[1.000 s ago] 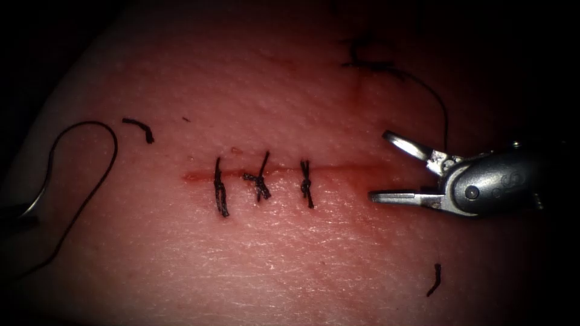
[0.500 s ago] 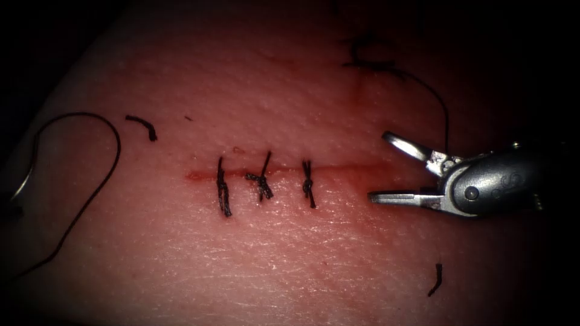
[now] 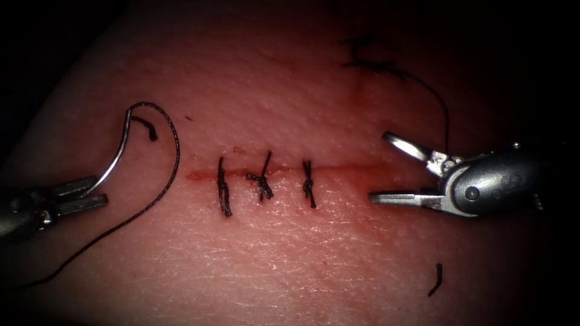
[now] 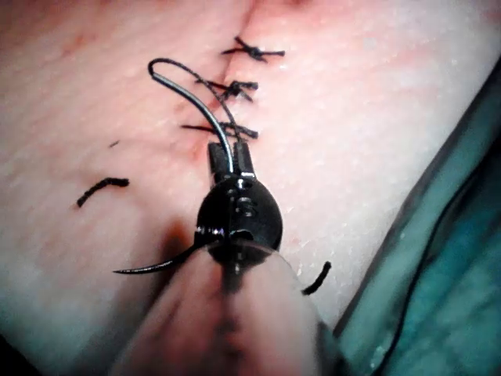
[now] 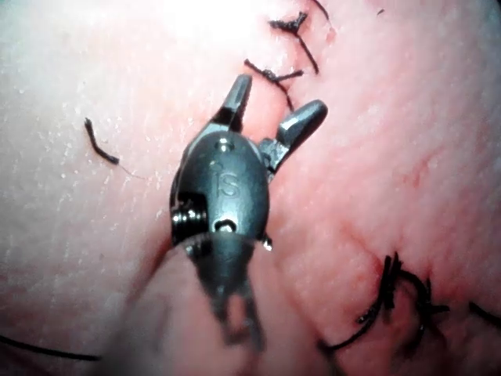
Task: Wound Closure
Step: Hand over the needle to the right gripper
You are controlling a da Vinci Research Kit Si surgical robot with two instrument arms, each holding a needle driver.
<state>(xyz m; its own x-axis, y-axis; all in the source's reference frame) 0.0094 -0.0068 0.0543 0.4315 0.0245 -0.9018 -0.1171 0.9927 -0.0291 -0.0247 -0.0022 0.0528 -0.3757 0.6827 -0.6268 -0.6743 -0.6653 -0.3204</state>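
Left tool (image 3: 90, 196) nearer, curved steel needle (image 3: 119, 152) gripped.

Steel pincer (image 3: 376, 168) — round pivot screw

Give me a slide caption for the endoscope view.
Left hand holds the needle above tissue; right hand open, empty.

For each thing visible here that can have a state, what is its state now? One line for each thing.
Left arm's tool: shut on the curved steel needle.
Curved steel needle: held near its middle, arching above the tissue, not in it, left of the cut.
Dark thread: slack, trailing over the tissue.
Right arm's tool: open, holding nothing.
Cut in the pink tissue: three knotted stitches, right end unstitched.
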